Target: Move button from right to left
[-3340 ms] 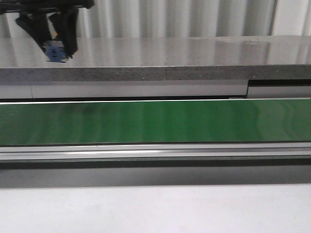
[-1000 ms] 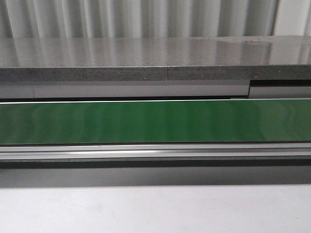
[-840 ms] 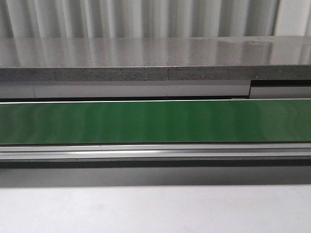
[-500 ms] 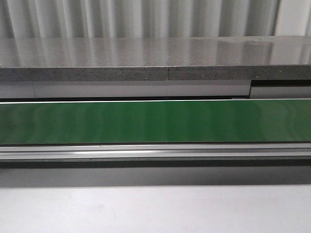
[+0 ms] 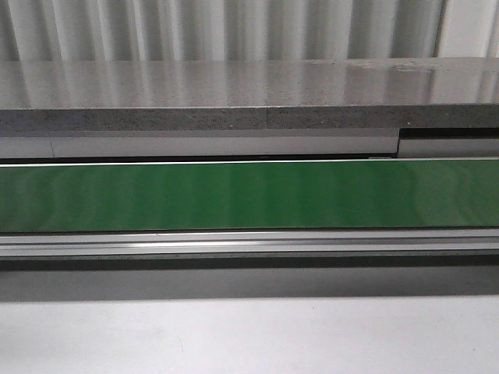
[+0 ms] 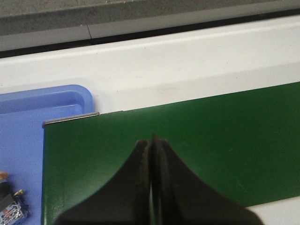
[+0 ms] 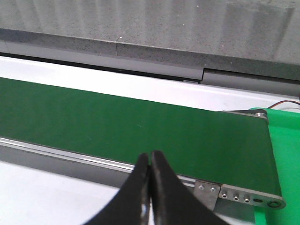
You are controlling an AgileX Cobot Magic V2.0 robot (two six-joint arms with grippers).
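Note:
The button (image 6: 10, 210) shows only in part at the edge of the left wrist view. It is a dark body with a blue-and-clear block, lying in a blue tray (image 6: 42, 101), with an orange bit beside it. My left gripper (image 6: 152, 139) is shut and empty over the green conveyor belt (image 6: 211, 126), apart from the button. My right gripper (image 7: 150, 154) is shut and empty over the belt's near rail (image 7: 93, 161). Neither gripper shows in the front view.
The green belt (image 5: 249, 195) runs across the front view, below a grey stone ledge (image 5: 249, 117) and behind a white table (image 5: 249, 335). A bright green tray (image 7: 286, 140) sits past the belt's end in the right wrist view.
Earlier my left gripper hung at the front view's upper left with the blue-backed button in it. It has left that view. It has also risen and shut.

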